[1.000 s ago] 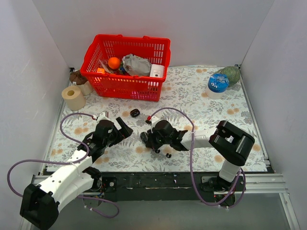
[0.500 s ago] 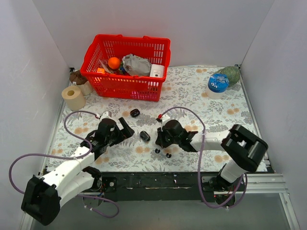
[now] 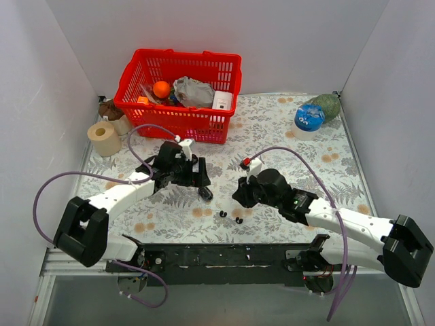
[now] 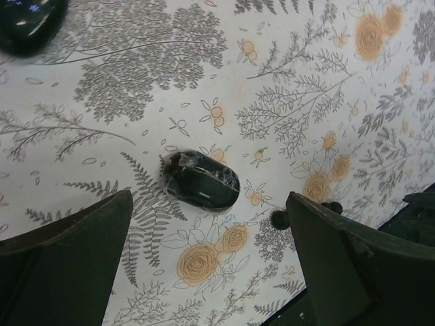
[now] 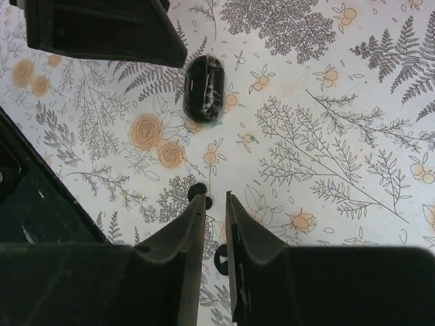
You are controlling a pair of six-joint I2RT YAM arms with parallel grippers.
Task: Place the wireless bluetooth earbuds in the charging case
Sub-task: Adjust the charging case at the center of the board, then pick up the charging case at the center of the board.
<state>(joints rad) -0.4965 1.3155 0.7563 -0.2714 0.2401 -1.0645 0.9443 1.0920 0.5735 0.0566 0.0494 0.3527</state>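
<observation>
The left gripper (image 4: 209, 197) holds its jaws spread wide to either side of the case (image 4: 200, 178), which lies on the counter (image 4: 306, 81) without touching them. We can tell that the case is closed, since no lid stands up from its rounded shape. Another black piece (image 4: 27, 24) is cut off by the corner of the left wrist view, and we cannot make it out from above. The right gripper (image 5: 215, 204) shows a narrow slit between its jaws, with nothing pinched. One earbud (image 3: 223, 213) and the other earbud (image 3: 238, 220) lie on the counter near each other, close to the case but outside it. In the right wrist view a jaw tip partly covers one, and the other shows only through the slit.
</observation>
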